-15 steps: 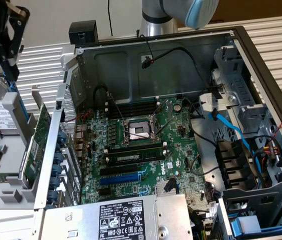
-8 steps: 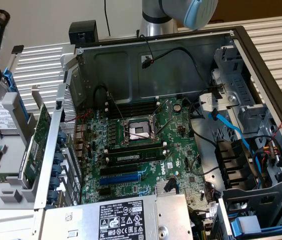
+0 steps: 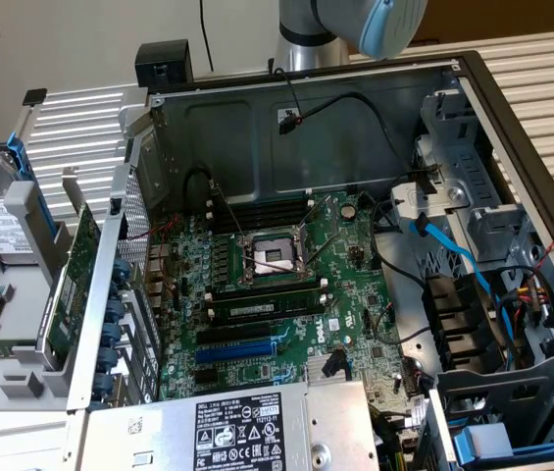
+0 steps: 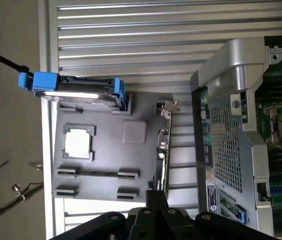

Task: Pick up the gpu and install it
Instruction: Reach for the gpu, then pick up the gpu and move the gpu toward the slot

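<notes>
**Beside the open case: gpu in its holder, not yet picked up**

On the exterior view's left, the gpu (image 3: 75, 285) stands on its edge in a grey holder (image 3: 17, 381), just outside the wall of the open computer case (image 3: 306, 128). Nothing grasps the card there. Inside the case lies the large motherboard (image 3: 286, 285). Its long blue slot (image 3: 232, 350) and the black slots beside it are bare. The arm (image 3: 306, 34) rises behind the far wall of the case.

From the wrist view, the gripper (image 4: 156, 197) looks down on the same holder. Its jaws are clenched together with nothing between them. The gpu (image 4: 163, 145) appears edge-on as a thin strip, upright between the flat part of the holder and the perforated wall of the case. The gripper lines up with one end of the card, but it seems to hang above the card without touching it. A hard drive with blue rails (image 4: 76, 92) and a processor chip (image 4: 78, 142) sit in the same holder.

By judgement, the task stands at its start: the card is not lifted, not carried, and not seated in any slot.
</notes>
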Robot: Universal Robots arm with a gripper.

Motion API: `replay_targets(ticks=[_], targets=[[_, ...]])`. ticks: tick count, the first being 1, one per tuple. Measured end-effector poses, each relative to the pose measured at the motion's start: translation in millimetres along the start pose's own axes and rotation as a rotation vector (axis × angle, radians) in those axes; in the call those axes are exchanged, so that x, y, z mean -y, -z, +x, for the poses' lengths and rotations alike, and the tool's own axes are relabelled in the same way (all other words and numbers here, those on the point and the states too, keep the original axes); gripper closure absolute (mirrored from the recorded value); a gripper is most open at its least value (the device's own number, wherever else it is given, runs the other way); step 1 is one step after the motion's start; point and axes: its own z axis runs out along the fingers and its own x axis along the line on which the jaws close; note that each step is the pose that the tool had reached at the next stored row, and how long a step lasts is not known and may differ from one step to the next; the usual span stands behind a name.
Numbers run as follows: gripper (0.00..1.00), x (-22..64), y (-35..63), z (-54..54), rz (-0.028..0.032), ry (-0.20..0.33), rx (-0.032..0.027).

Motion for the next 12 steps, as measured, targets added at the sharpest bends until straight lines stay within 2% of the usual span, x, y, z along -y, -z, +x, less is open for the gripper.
replay_targets(ticks=[12], targets=[[0.89,-1.8,-1.3,-0.1,-0.0001,0.0,0.0004]])
